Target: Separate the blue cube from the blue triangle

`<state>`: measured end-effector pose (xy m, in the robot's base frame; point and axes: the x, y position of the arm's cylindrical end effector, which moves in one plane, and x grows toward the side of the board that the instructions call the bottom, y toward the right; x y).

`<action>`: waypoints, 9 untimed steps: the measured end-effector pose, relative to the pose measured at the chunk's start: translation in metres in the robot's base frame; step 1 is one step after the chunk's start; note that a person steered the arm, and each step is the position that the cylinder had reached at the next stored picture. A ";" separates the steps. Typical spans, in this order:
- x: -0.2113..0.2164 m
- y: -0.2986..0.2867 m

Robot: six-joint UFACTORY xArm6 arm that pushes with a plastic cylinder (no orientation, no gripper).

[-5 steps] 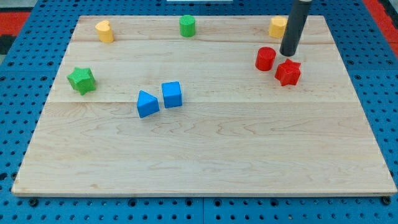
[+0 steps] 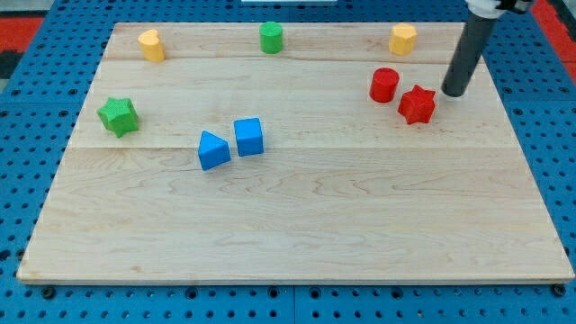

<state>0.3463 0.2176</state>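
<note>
My tip sits at three o'clock of the red star, well apart from the blue cube; the cube nearly touches the blue triangle at its eight o'clock; no jaws here, only a rod; the approach comes first, then a push on the cube toward two o'clock.

Rod: straight, dark grey, smooth cylinder; my tip blunt (pale fitting visible at rod's upper end).

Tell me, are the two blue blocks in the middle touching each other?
Apart. The camera view shows a thin strip of bare wood between the blue triangle and the blue cube.
</note>
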 end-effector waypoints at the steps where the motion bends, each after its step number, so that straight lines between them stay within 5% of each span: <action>1: 0.000 -0.005; 3: 0.034 0.018; 5: 0.092 -0.040; 9: 0.095 -0.091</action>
<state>0.4413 0.1267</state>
